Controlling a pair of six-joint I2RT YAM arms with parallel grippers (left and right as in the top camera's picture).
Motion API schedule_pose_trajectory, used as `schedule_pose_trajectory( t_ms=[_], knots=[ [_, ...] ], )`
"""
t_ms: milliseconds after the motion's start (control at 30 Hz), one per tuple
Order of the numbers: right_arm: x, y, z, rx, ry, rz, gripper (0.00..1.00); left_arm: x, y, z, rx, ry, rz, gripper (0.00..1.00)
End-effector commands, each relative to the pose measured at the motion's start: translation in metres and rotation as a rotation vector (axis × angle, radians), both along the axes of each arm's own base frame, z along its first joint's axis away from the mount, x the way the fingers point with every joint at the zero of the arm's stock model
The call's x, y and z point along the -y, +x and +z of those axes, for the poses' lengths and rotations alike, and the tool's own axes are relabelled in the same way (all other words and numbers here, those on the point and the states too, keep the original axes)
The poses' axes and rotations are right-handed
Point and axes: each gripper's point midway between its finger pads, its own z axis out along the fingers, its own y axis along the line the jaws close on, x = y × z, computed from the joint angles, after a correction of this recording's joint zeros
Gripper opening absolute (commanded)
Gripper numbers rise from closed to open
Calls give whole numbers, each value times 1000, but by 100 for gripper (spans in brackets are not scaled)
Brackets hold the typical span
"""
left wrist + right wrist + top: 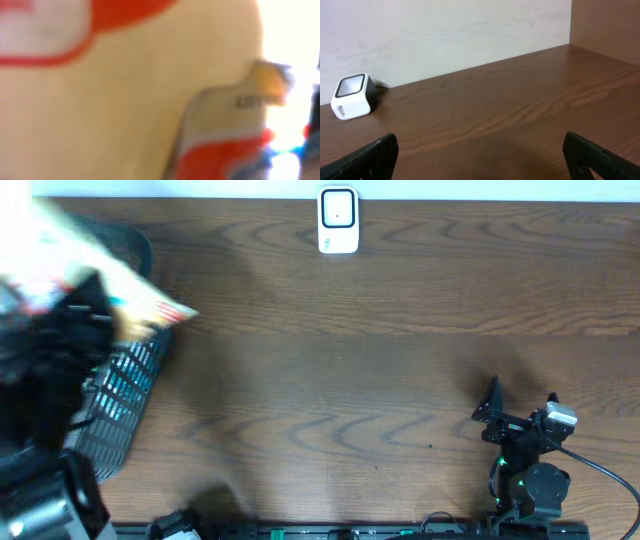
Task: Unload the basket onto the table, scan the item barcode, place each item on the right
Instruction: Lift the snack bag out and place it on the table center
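At the table's left edge, above the plastic basket (125, 395), the left gripper (80, 320) grasps the packet (150, 305), which looks smeared in every view. The hold may be thin, so a fast swing could let the packet slip or turn its barcode away. Its red-and-white label and dark print are too blurred to read. The scanner (338, 220) at the far edge's middle bears a tiny, illegible logo. Near the right corner, the right gripper (521, 398) rests spread wide and empty.

Wood-grain table (350, 380) — matt, slotted plastic basket (125, 392), glossy plastic scanner (338, 222)
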Motion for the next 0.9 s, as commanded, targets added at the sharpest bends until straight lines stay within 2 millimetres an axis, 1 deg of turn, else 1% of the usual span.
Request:
schedule_pose_trajectory(
  t_ms=[0,100,200,333,400,467,533,600,700,800,867],
  knots=[
    [-1,0,-1,-2,4,2,99,54,10,-48,-135,79,-217,36],
    [-1,0,-1,-2,4,2,99,82,18,-116,-359,171,-253,36],
    [-1,0,-1,-2,4,3,99,108,24,-175,-529,290,-281,36],
    [-1,0,-1,-2,4,3,99,137,32,-241,-687,487,-292,36],
    [-1,0,-1,-2,4,3,99,147,38,-267,-738,569,-288,36],
    [-1,0,-1,-2,4,2,99,159,43,-290,-776,607,-309,36],
    [-1,0,-1,-2,4,2,99,168,48,-312,-816,624,-325,36],
    [-1,0,-1,-2,4,3,99,170,50,-329,-857,624,-319,36],
    [-1,0,-1,-2,4,3,99,170,49,-348,-914,630,-318,36],
    [-1,0,-1,-2,4,2,99,170,40,-348,-941,626,-341,36],
    [-1,0,-1,-2,4,2,99,166,32,-341,-953,628,-344,47]
  ],
)
